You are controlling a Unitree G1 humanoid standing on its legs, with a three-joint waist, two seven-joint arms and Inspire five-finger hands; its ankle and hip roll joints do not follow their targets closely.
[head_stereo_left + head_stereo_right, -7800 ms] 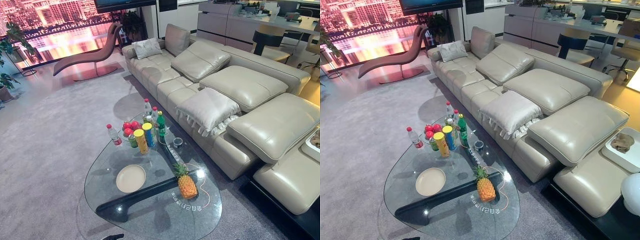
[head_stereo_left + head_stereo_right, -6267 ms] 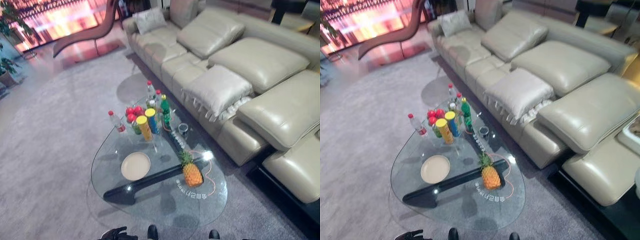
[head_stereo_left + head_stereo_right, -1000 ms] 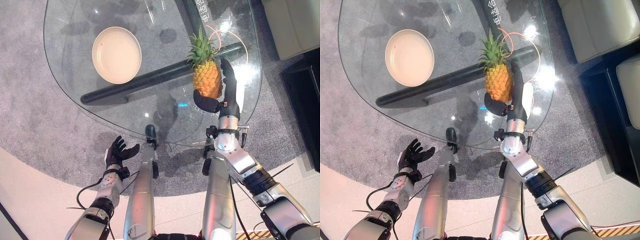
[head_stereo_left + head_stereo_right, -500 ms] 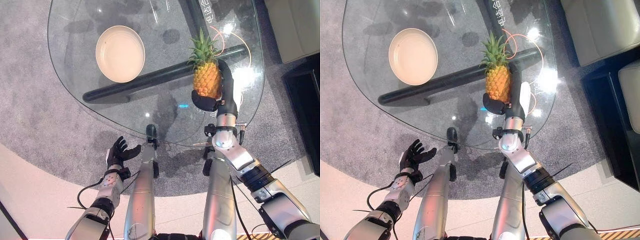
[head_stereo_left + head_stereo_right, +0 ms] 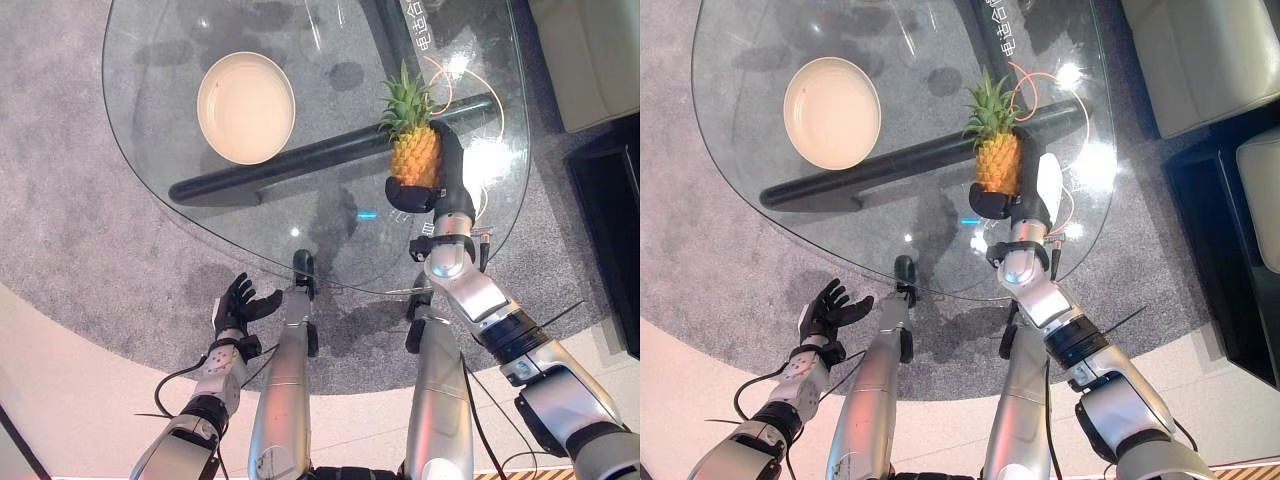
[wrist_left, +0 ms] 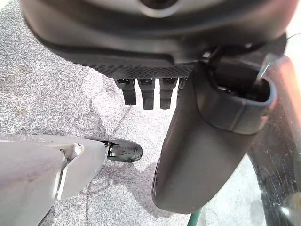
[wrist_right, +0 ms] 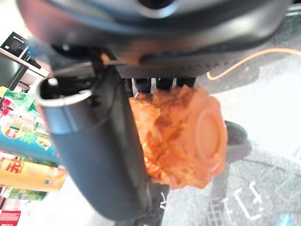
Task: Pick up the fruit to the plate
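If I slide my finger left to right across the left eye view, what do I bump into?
Left hand → plate → pineapple → right hand curled round the pineapple.

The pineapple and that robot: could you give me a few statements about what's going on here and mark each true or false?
1. The right hand is closed around the pineapple. True; thumb and fingers clasp it.
2. The pineapple already lies on the plate. False; the plate holds nothing and sits apart, toward the robot's left.
3. The left hand holds a bottle. False; it is open with nothing in it, above the carpet.
4. The plate rests on the glass table. True.
5. The left hand is over the table. False; it is off the table's near edge.
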